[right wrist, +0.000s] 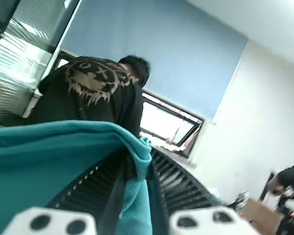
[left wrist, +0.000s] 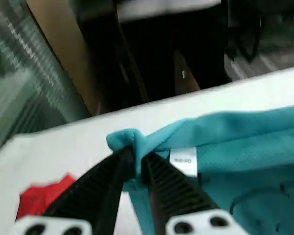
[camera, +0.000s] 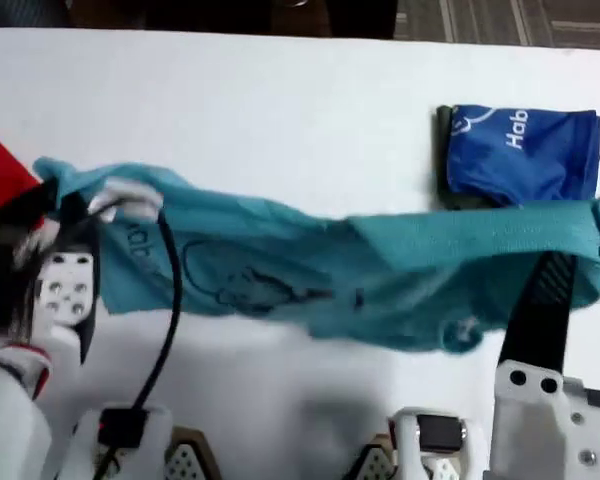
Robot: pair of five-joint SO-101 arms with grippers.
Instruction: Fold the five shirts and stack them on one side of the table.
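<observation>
Ribbed black fingers of your left gripper [left wrist: 138, 155] are pinched shut on a bunched edge of the teal shirt [left wrist: 225, 142], just beside its white label [left wrist: 183, 160]. Your right gripper [right wrist: 139, 156] is likewise clamped on a fold of the same thin, fine-meshed fabric. From above, the shirt spans between both grippers as a long sagging band with a dark line print, over the smooth white worktop [camera: 280, 100]. A blue shirt [camera: 520, 155], folded to a neat rectangle, lies at the worktop's right, just behind the held end. A red shirt [camera: 0, 178] lies crumpled at the left edge. A blue wall [right wrist: 152, 54] stands behind.
</observation>
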